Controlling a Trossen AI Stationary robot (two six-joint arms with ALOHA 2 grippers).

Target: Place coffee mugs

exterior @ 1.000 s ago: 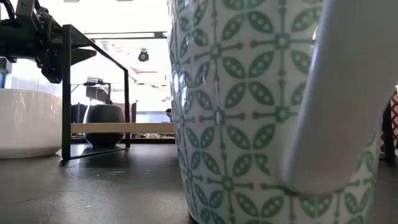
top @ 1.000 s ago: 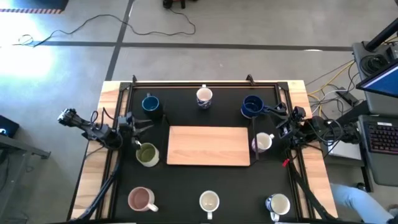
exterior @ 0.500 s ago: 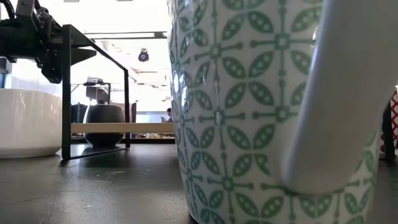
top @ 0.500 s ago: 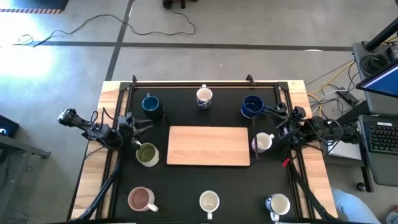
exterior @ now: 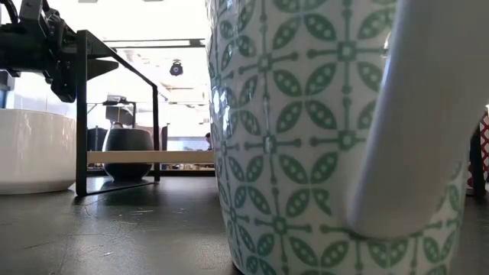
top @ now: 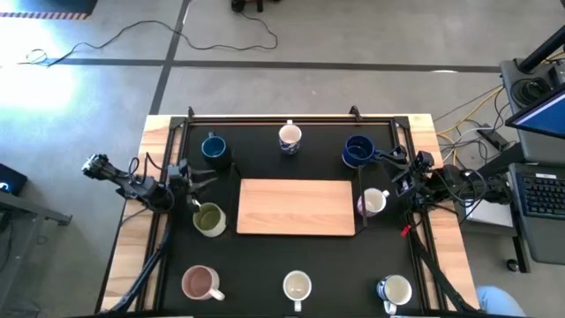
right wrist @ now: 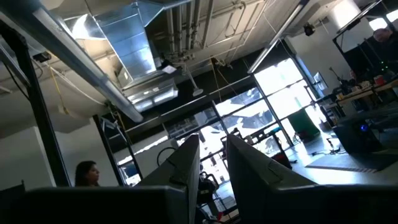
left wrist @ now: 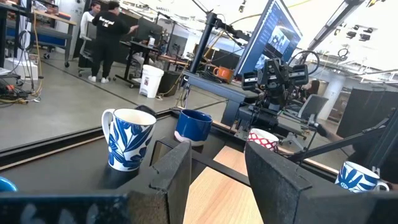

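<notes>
Black tabletop (top: 265, 265), and eight mugs ring the light wooden board (top: 296, 208) at its centre. Along the far edge sit a blue mug (top: 214, 148), a white patterned mug (top: 290, 137) and a dark blue mug (top: 357, 151). The olive green mug (top: 208, 218) stands just beside the board's left end, and a white mug (top: 373, 202) just beside its right end. Along the near edge we have the pink mug (top: 199, 283), a white mug with a green leaf pattern (top: 297, 287) that fills the low view (exterior: 306, 137), and a white mug (top: 395, 290) with a blue pattern. The left gripper (top: 201, 179) hovers between the blue mug and the olive one, fingers (left wrist: 273, 180) spread with a clear gap. The right gripper (top: 388, 159) sits next to the dark blue mug, its fingers (right wrist: 186, 162) parted with a narrow gap and pointing upward in its wrist view. People stand in the room behind.
</notes>
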